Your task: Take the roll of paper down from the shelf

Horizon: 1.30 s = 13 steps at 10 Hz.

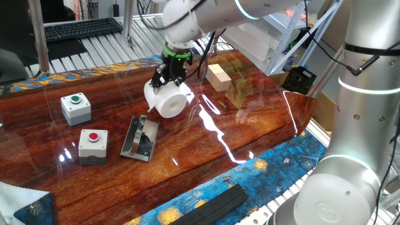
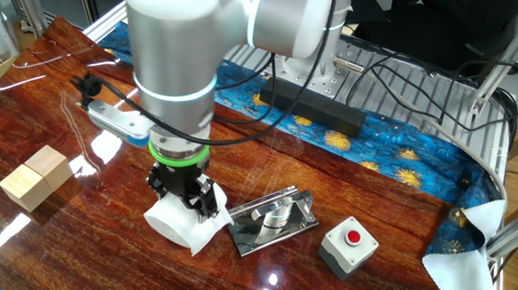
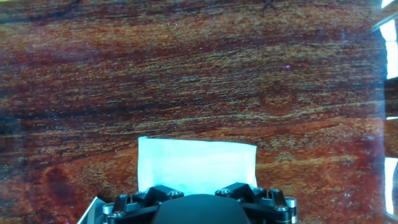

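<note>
While the gripper (image 1: 167, 80) is clamping the roll (image 1: 167, 100) from above, its fingers are pinching the white paper between them. Off the shelf (image 1: 139, 137), the roll is sitting just right of and beyond that metal plate, by the table (image 1: 250, 137) surface. Two button boxes (image 1: 76, 107) are lying left.

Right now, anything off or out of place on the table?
Nothing damaged or spilled. The roll of paper is off the metal holder, gripped by the end effector, with a loose sheet edge trailing near the holder.
</note>
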Motion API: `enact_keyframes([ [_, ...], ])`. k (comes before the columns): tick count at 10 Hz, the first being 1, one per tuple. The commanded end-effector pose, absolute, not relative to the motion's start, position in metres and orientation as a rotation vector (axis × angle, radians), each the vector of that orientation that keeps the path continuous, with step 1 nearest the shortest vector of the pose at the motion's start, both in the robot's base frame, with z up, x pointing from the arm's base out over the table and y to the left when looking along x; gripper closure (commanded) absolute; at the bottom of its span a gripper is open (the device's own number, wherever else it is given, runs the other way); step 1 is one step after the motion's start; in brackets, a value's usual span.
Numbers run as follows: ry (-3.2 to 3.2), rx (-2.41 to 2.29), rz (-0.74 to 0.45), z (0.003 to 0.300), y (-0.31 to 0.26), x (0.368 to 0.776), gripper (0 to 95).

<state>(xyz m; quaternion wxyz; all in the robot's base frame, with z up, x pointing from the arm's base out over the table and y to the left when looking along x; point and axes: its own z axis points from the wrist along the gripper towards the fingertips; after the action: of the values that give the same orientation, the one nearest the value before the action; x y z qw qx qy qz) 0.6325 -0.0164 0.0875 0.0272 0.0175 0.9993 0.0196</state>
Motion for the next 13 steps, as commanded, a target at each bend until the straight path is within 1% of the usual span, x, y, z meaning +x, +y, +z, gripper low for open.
enact_keyframes([
  [1,3.074,0.106,0.037,0.086,-0.017,0.633,95.0],
  [4,3.072,0.130,0.016,0.086,-0.017,0.633,95.0],
  [7,3.084,0.131,0.026,0.085,-0.017,0.631,95.0],
  [13,3.076,0.124,0.023,0.088,-0.031,0.596,95.0],
])
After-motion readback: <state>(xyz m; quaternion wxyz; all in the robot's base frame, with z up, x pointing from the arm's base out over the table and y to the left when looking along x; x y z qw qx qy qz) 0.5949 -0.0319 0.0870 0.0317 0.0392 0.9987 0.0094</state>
